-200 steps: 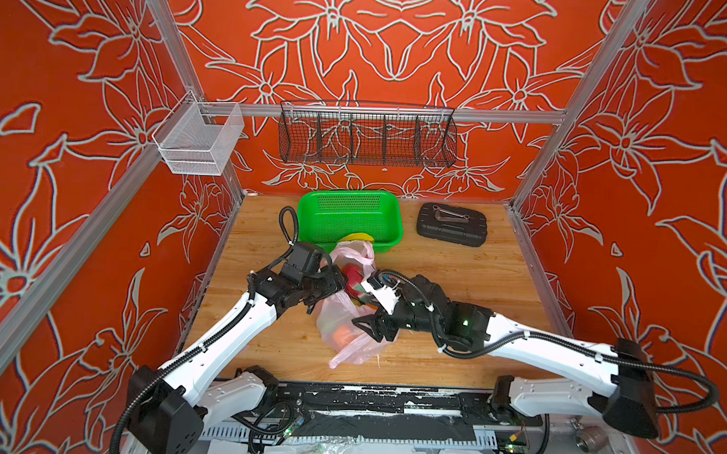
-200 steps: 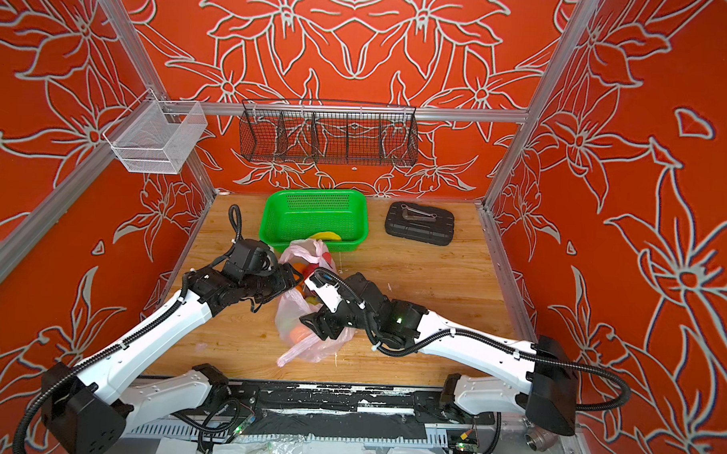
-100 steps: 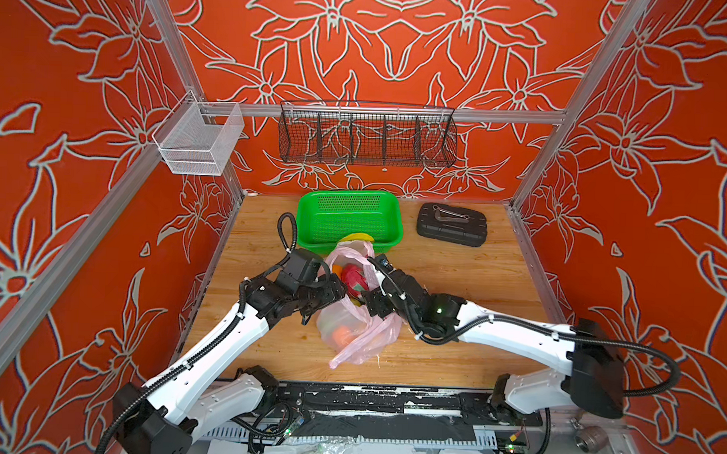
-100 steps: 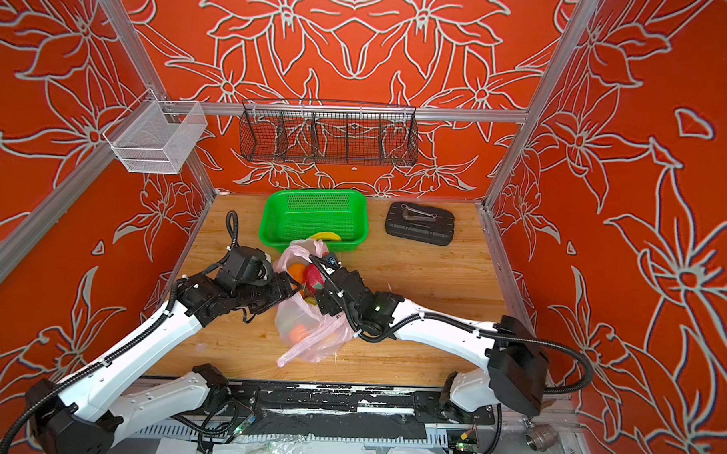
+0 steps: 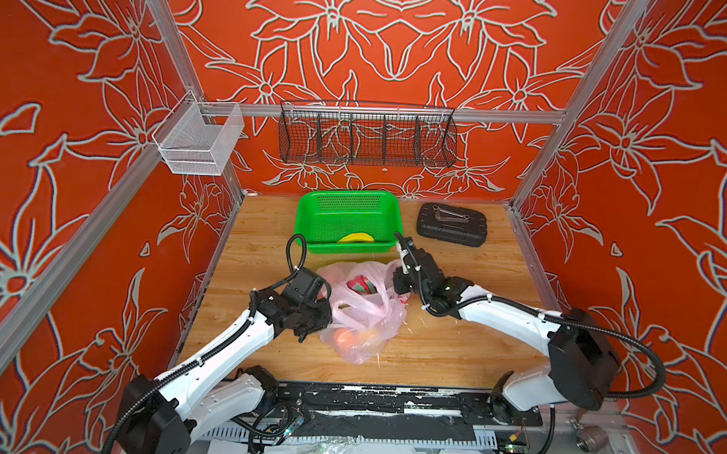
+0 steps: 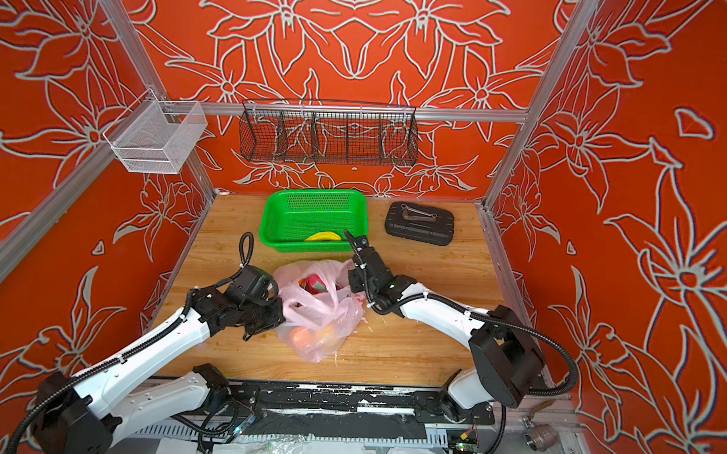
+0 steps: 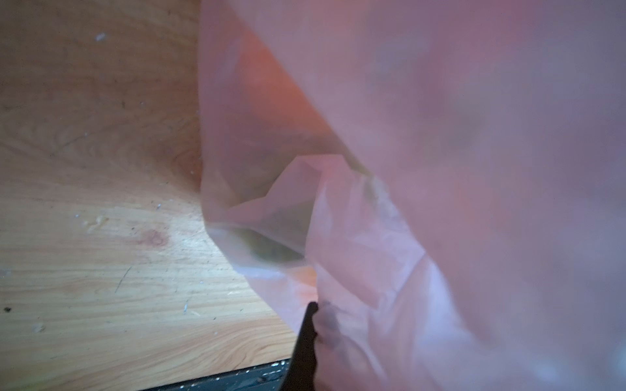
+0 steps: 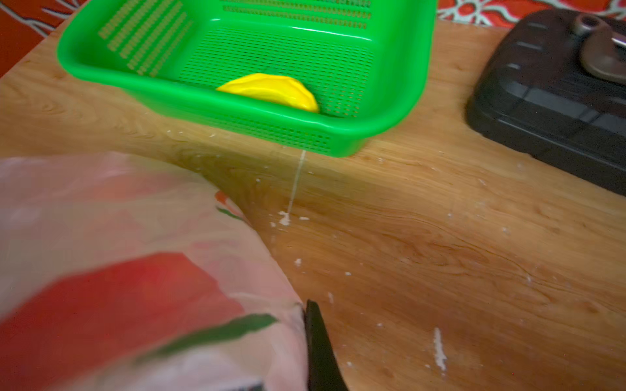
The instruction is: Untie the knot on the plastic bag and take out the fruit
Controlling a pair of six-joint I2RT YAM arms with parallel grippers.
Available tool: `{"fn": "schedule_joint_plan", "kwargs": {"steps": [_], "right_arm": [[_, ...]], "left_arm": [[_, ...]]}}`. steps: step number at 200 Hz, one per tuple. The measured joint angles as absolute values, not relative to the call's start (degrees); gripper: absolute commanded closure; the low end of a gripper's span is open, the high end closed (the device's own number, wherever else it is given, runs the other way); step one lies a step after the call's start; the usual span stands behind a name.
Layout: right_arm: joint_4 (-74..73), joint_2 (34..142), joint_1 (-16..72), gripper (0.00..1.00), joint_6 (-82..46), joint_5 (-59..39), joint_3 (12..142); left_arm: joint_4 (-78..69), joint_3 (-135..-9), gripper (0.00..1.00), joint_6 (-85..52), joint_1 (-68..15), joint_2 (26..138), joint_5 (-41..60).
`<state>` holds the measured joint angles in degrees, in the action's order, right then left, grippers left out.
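Arms drawn apart, left tool (image 5: 328, 315), right tool (image 5: 394, 281) clamped on plastic bag (image 5: 363, 313) edges, mouth stretched

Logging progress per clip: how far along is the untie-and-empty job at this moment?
Done: the plastic bag is untied with its mouth gaping open, and a banana lies in the green basket. In hand: the left gripper and right gripper, jaws shut, each pinch an opposite edge of the bag, spreading it. Left: the dragon fruit and orange fruit sit inside the bag.
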<state>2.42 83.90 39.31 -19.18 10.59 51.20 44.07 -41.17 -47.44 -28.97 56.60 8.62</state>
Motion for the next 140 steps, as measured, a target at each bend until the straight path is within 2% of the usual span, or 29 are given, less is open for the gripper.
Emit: {"fn": "schedule_joint_plan", "kwargs": {"steps": [22, 35, 53, 65, 71, 81, 93, 101, 116, 140], "right_arm": [[3.01, 83.94, 33.1, 0.88, -18.94, 8.05, 50.19], [3.14, 83.94, 30.74, 0.8, -18.68, 7.11, 50.19], [3.38, 83.94, 29.54, 0.71, -18.87, 6.57, 50.19], [3.77, 83.94, 29.54, 0.69, -18.76, 6.48, 50.3], [4.1, 83.94, 29.56, 0.69, -18.94, 6.5, 50.43], [4.75, 83.94, 29.69, 0.67, -19.22, 6.59, 50.78], [5.48, 83.94, 29.56, 0.62, -19.53, 6.98, 51.29], [6.2, 83.94, 29.43, 0.58, -19.75, 7.01, 51.79], [7.46, 83.72, 29.21, 0.46, -19.07, 5.39, 52.97], [7.88, 80.4, 29.04, 0.3, -18.98, -0.38, 53.41]], "left_arm": [[44.8, -38.76, 1.0, -47.53, -28.82, 54.19, 7.55], [44.95, -37.91, 1.0, -47.57, -28.62, 53.08, 6.87], [45.39, -37.08, 1.0, -47.59, -28.03, 51.33, 5.52], [45.87, -36.6, 1.0, -47.59, -27.55, 49.8, 4.51], [46.28, -36.56, 0.92, -47.57, -27.22, 48.9, 3.97], [46.76, -36.64, 0.71, -47.29, -26.63, 47.53, 3.25], [47.64, -37.26, 0.48, -46.89, -26.04, 46.26, 2.63], [47.88, -38.0, 0.37, -45.93, -25.76, 45.76, 2.61], [47.9, -40.49, 0.26, -43.86, -25.47, 45.56, 2.9], [46.5, -47.35, 0.21, -38.24, -25.47, 46.28, 3.46]]}}
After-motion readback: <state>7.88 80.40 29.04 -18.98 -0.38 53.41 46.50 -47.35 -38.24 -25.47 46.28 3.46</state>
